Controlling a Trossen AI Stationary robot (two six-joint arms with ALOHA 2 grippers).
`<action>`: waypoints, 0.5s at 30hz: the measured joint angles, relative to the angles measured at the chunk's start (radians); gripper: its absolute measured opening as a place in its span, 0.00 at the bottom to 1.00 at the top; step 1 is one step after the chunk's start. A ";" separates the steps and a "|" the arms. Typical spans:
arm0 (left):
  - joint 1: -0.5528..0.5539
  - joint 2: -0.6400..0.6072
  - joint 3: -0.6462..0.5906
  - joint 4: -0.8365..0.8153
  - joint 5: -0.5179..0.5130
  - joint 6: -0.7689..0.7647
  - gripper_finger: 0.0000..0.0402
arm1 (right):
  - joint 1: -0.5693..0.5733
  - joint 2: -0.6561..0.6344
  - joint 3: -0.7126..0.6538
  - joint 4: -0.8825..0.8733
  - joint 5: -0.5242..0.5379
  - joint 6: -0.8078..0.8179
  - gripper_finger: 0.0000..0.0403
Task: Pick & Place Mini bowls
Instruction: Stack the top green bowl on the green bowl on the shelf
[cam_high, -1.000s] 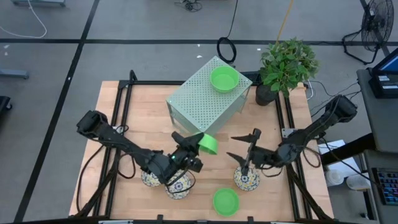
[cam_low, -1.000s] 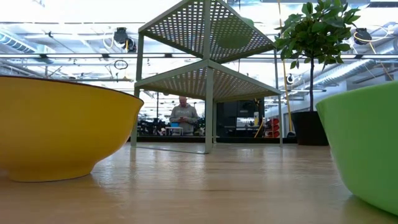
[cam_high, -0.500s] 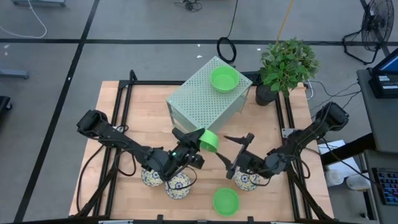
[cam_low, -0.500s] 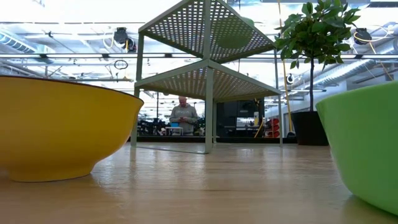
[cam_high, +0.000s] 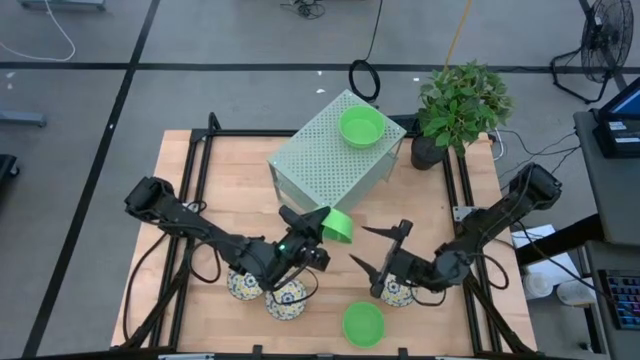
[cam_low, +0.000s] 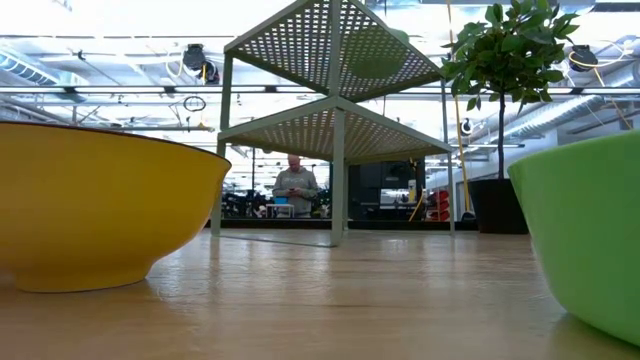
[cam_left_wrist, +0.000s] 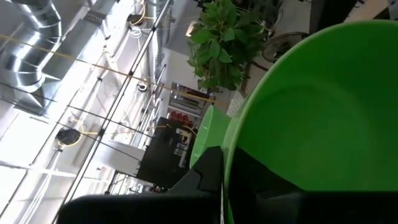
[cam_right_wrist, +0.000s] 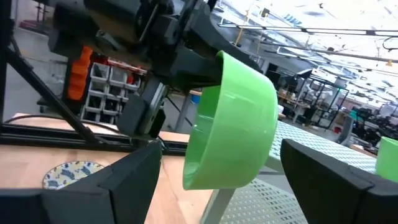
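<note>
My left gripper (cam_high: 320, 226) is shut on a plain green mini bowl (cam_high: 339, 227), held above the middle of the table, in front of the pale-green perforated box (cam_high: 330, 155). My right gripper (cam_high: 376, 250) stands open just right of that bowl, its fingers level and pointing at it, touching nothing. A second green bowl (cam_high: 361, 126) sits on the box top and another (cam_high: 363, 324) rests on the table near the front edge. Three patterned bowls (cam_high: 243, 285), (cam_high: 286, 298), (cam_high: 398, 292) stand on the table. My left gripper pinches the green bowl's rim (cam_left_wrist: 230, 152), one finger inside the bowl and one outside (cam_left_wrist: 202, 180). The fingers (cam_right_wrist: 186, 50) come level from the table's left. The bowl is lifted clear of the table and tipped on its side.
A potted plant (cam_high: 458, 105) stands at the far right corner beside the box. In the low view, a yellow-sided bowl (cam_low: 100, 205) and a green bowl (cam_low: 585, 240) stand close to the camera, and a person (cam_low: 296, 187) is far behind the table.
My right gripper has moved toward the table's near edge and a little left, coming closer to the held green bowl, and has stayed open. My left gripper has kept the bowl nearly where it was.
</note>
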 joint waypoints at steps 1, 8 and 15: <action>0.000 0.000 0.000 0.000 0.000 0.000 0.01 | -0.006 0.000 0.000 0.000 -0.004 0.005 0.78; -0.010 0.000 0.000 0.005 0.022 -0.010 0.04 | -0.061 0.003 0.000 -0.005 -0.030 0.052 0.78; -0.032 -0.002 0.000 0.012 0.034 -0.020 0.04 | -0.102 0.004 -0.001 0.006 -0.039 0.039 0.77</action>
